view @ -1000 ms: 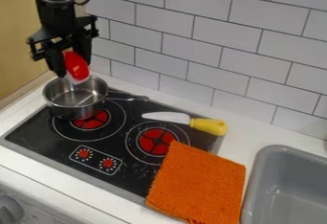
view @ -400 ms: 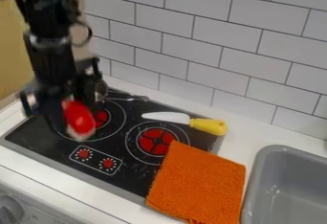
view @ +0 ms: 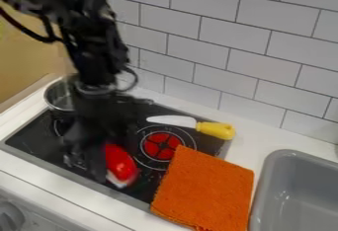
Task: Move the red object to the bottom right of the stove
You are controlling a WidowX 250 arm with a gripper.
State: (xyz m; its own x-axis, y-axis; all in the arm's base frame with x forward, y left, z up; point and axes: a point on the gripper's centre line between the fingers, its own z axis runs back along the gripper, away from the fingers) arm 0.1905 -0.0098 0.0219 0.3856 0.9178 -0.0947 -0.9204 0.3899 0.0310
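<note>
The gripper [view: 111,163] clasps the red object [view: 121,162]; it should lower gently onto the stove [view: 31,138], clear of the orange cloth [view: 206,190].

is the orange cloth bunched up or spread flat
Spread flat: the cloth lies as a smooth, four-cornered sheet with nearly straight edges, overlapping the stove.
</note>
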